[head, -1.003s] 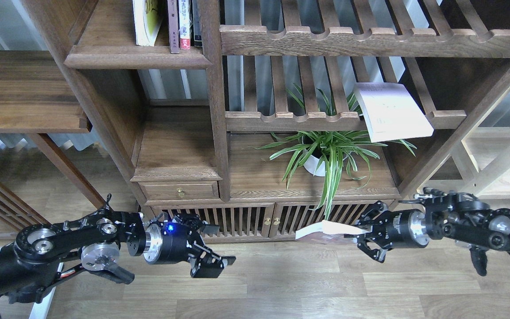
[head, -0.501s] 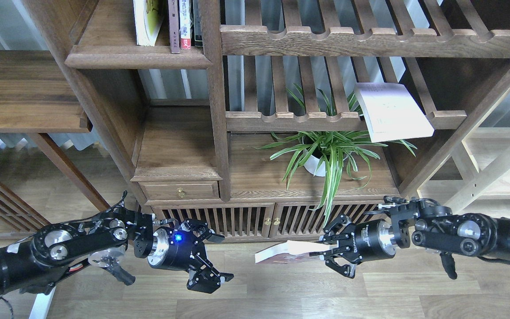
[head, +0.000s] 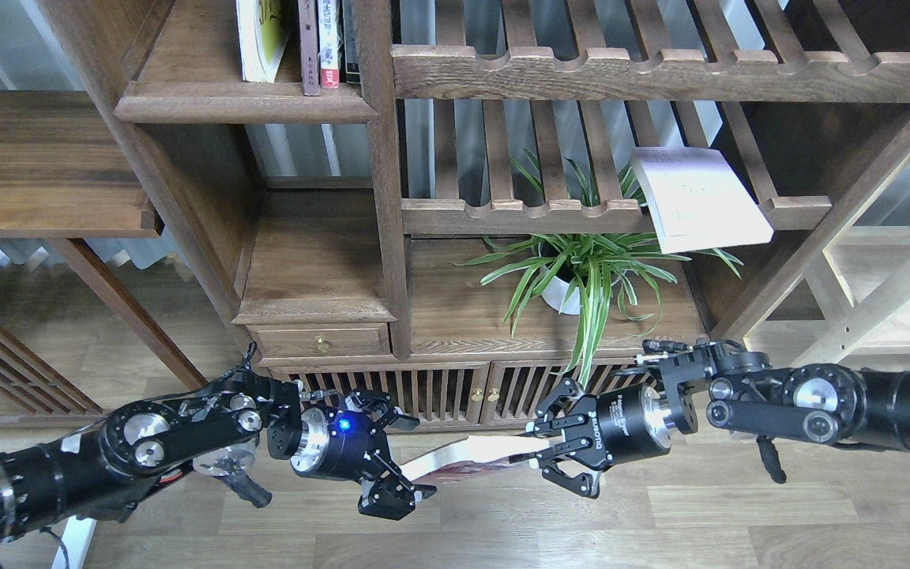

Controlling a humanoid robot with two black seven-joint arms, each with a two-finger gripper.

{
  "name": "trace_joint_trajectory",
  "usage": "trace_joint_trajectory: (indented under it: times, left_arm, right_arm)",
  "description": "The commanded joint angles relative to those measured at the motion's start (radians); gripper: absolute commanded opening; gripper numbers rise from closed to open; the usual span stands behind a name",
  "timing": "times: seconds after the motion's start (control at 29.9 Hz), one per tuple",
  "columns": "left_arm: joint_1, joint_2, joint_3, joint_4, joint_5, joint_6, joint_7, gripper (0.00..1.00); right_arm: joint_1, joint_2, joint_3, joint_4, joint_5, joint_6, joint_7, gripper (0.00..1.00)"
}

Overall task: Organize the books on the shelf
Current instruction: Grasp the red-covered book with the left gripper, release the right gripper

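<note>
The red book (head: 467, 462) hangs low in front of the cabinet doors (head: 431, 393), its white pages fanned, pinched at one end by the right gripper (head: 550, 450). The left gripper (head: 392, 462) sits at its other end, fingers spread (touching or not, I cannot tell). Above, a lavender-white book (head: 700, 197) lies tilted on the slatted rack (head: 518, 209)

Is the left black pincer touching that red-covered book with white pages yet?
Cannot tell. In the head view the red-covered book, clamped in the right pincer, reaches the left pincer, but overlap hides any contact.
</note>
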Motion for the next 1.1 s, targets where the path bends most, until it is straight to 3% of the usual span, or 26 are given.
trace_joint_trajectory:
  times: [0.0, 0.13, 0.23, 0.3, 0.43, 0.5, 0.53, 0.87, 0.97, 1.07]
  left_arm:
    - [0.0, -0.028, 0.002, 0.03, 0.0, 0.0, -0.008, 0.97]
    - [0.0, -0.051, 0.008, 0.053, 0.0, 0.002, -0.032, 0.95]
    - [0.001, -0.057, 0.029, 0.054, 0.03, 0.039, -0.133, 0.64]
    - [0.001, -0.059, 0.051, 0.054, 0.077, 0.072, -0.173, 0.57]
    - [0.014, -0.059, 0.065, 0.051, 0.089, 0.092, -0.19, 0.38]
    - [0.02, -0.063, 0.063, 0.053, 0.091, 0.1, -0.189, 0.11]
    - [0.023, -0.071, 0.063, 0.053, 0.089, 0.106, -0.187, 0.03]
    - [0.031, -0.08, 0.045, 0.039, 0.086, 0.123, -0.192, 0.0]
    - [0.032, -0.08, 0.034, 0.037, 0.08, 0.117, -0.195, 0.0]
    - [0.032, -0.08, 0.028, 0.034, 0.052, 0.114, -0.195, 0.0]
  right_arm:
    - [0.023, 0.003, 0.003, 0.019, 0.002, 0.007, 0.006, 0.04]
    - [0.037, 0.006, 0.006, 0.036, 0.004, 0.008, 0.009, 0.04]
    - [0.045, 0.006, 0.006, 0.037, 0.009, 0.011, 0.009, 0.04]
    - [0.046, 0.007, 0.008, 0.037, 0.009, 0.011, 0.009, 0.04]
    - [0.048, 0.007, 0.008, 0.037, 0.009, 0.011, 0.012, 0.05]
    - [0.048, 0.007, 0.008, 0.037, 0.009, 0.011, 0.012, 0.05]
    - [0.048, 0.007, 0.008, 0.037, 0.009, 0.011, 0.012, 0.05]
    - [0.049, 0.003, 0.009, 0.034, 0.018, 0.031, 0.015, 0.1]
    - [0.048, -0.002, 0.012, 0.025, 0.073, 0.034, 0.011, 0.23]
    - [0.046, -0.005, 0.017, 0.001, 0.133, 0.034, 0.009, 0.47]
